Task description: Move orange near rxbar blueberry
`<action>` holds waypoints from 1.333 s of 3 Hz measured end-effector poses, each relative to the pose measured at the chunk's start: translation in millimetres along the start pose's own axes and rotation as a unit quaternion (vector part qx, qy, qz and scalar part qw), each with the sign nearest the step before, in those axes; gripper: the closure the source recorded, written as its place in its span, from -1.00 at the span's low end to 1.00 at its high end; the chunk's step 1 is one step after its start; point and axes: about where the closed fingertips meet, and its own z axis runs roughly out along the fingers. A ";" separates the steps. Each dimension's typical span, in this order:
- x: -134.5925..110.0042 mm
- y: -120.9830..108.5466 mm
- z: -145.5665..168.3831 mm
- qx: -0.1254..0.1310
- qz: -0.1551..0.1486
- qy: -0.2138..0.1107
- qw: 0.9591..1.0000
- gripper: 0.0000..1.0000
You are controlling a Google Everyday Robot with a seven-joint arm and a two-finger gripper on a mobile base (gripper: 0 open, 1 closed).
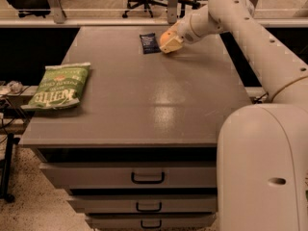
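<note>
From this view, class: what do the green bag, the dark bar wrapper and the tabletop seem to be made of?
Green bag: likely plastic film, crinkled with a sheen. Rxbar blueberry wrapper: probably thin film, flat, dark; finish unclear. Tabletop: grey, smooth, perhaps laminate, showing light reflections. The gripper sits at the orange beside the wrapper.
</note>
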 end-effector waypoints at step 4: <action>-10.6 2.4 -7.3 -0.011 -0.006 -0.004 1.000 -1.00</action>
